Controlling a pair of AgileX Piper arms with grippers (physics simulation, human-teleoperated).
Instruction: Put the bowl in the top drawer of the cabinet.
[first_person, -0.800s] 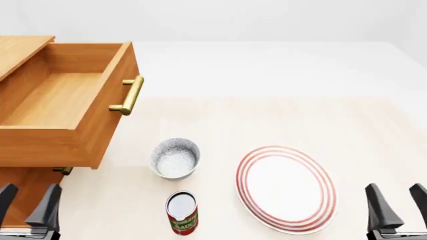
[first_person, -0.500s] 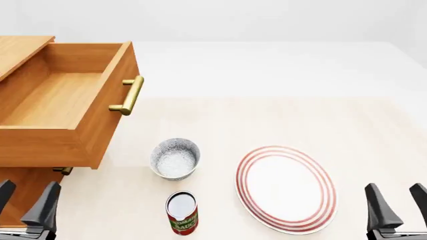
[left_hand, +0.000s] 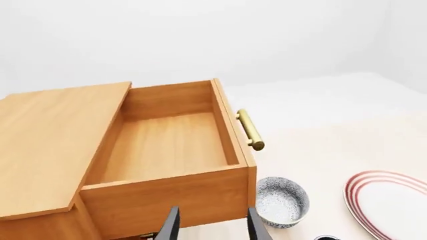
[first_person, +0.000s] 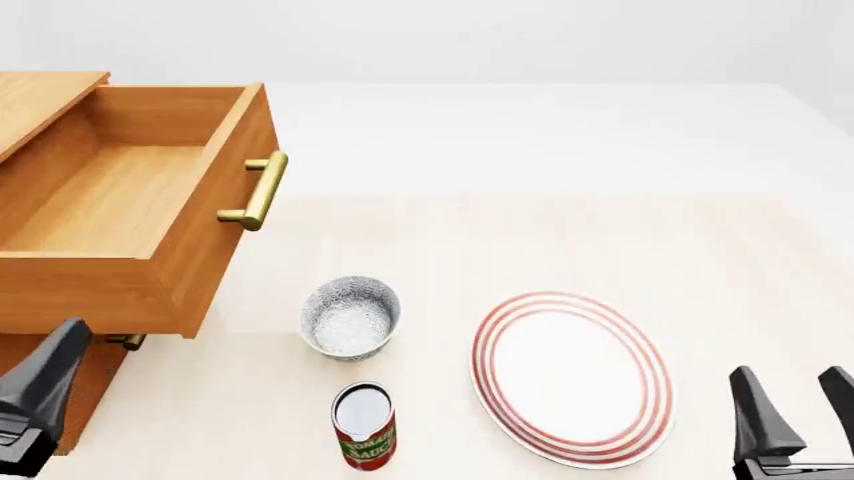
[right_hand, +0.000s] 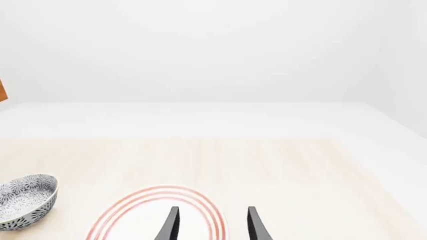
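Pale wood table (first_person: 747, 250), white walls — bowl (first_person: 350, 317) beside open top drawer (first_person: 120, 200); both claws spread, empty.

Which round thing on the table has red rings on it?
The big flat plate, nearest the right gripper. The small bowl is speckled blue-grey, and the tomato sauce can has a red label, not rings.

Can (first_person: 363, 428) label reads "TOMATO SAUCE"; no other text.
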